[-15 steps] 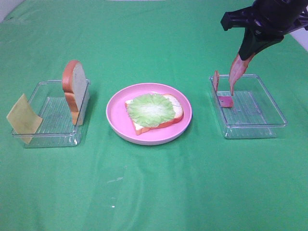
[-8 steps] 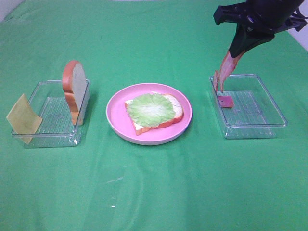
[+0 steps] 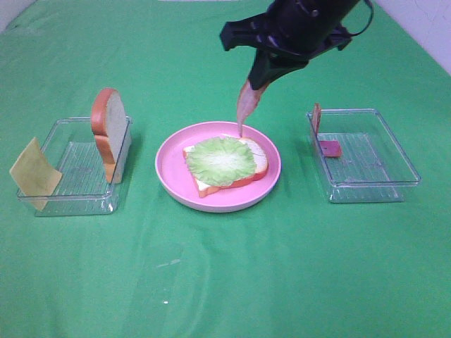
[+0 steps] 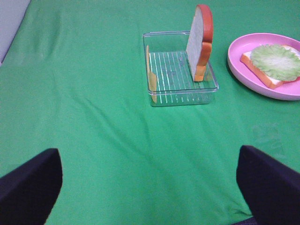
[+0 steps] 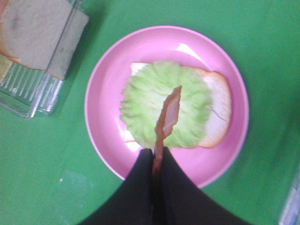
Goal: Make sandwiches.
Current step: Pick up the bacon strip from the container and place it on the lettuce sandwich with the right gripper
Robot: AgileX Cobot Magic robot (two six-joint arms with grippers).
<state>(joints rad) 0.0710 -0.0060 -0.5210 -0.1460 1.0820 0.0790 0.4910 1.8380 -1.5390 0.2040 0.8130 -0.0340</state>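
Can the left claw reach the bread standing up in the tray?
Probably yes: the left claw is open, the bread sticks up above the tray, and only green cloth lies between them.

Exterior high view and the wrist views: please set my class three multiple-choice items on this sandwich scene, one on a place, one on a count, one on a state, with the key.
1. Where on the pink plate does the lettuce leaf lie? A on the bare rim; B on top of a bread slice; C beneath a bread slice.
2. How many clear trays are in view? A three; B one; C two.
3. The right gripper is: A shut on a bacon strip; B open and empty; C open beside the strip.
Key: 1 B, the crust shows around the leaf. 2 C, one stands on each side of the plate. 3 A, the strip hangs from its closed tips above the leaf.
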